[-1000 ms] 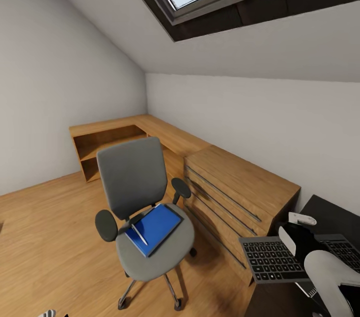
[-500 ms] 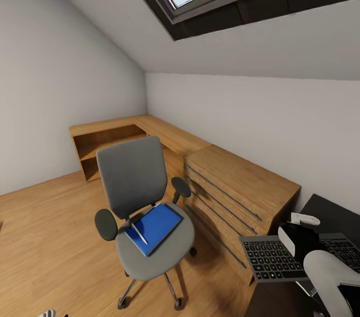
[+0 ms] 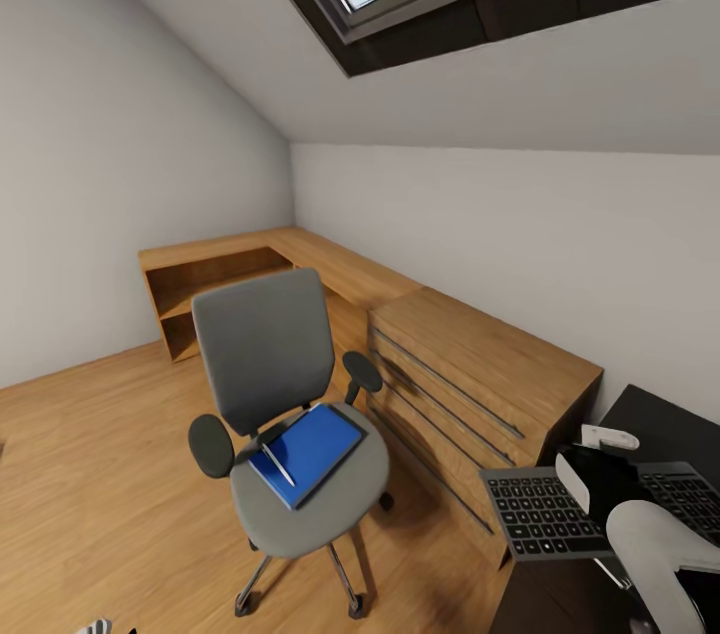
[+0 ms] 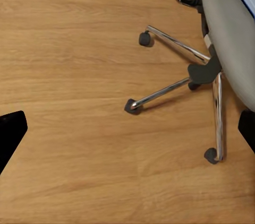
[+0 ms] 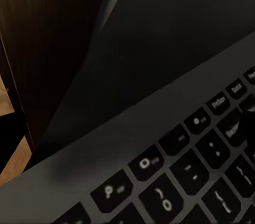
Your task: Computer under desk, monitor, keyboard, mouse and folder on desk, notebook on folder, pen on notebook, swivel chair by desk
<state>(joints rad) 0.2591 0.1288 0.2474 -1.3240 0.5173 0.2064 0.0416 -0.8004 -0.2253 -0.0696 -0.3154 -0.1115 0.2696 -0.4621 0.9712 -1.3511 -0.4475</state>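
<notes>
Head view had the right gripper (image 3: pixel 592 474) down at the near corner of the black desk (image 3: pixel 665 434), planted over the middle of the keyboard (image 3: pixel 545 517), and from the way that board jutted out past the desk edge with nothing under its outer end, it looked clamped in the jaws, though the fingers themselves were hidden by the wrist. Right wrist view agreed: key rows ran right under the camera, glossy desk top just beyond them. A slim, stiff slab like that should be light but prone to tipping; a hold at mid-length, across the narrow width, seemed the safe one.

Well off to that gripper's left stood the swivel chair (image 3: pixel 290 414), with the blue folder (image 3: pixel 308 454) flat on its seat and the pen (image 3: pixel 278 465) lying across the folder's near corner. Thin and probably slick, the folder would likely need pinching at an overhanging edge. The pen could roll off.

Left wrist view looked down on the wood floor (image 4: pixel 79 75) and the chair's chrome base, fingertips spread wide apart, holding nothing.
</notes>
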